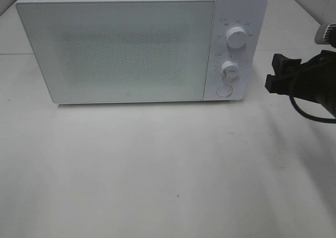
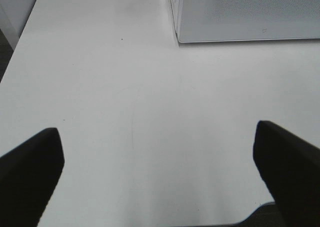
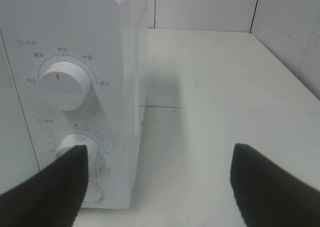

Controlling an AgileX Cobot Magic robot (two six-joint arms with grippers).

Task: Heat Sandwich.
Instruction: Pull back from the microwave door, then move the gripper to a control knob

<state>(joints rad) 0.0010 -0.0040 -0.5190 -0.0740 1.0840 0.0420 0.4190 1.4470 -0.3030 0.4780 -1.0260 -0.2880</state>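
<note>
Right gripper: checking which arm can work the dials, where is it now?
The right gripper hangs open on the right of the exterior high view, just right of the microwave, level with its lower dial.

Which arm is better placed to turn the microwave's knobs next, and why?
Probably right. Its open end effector sits just beside the panel, level with the lower knob. The left end effector is over the table, with no knobs in its view.
</note>
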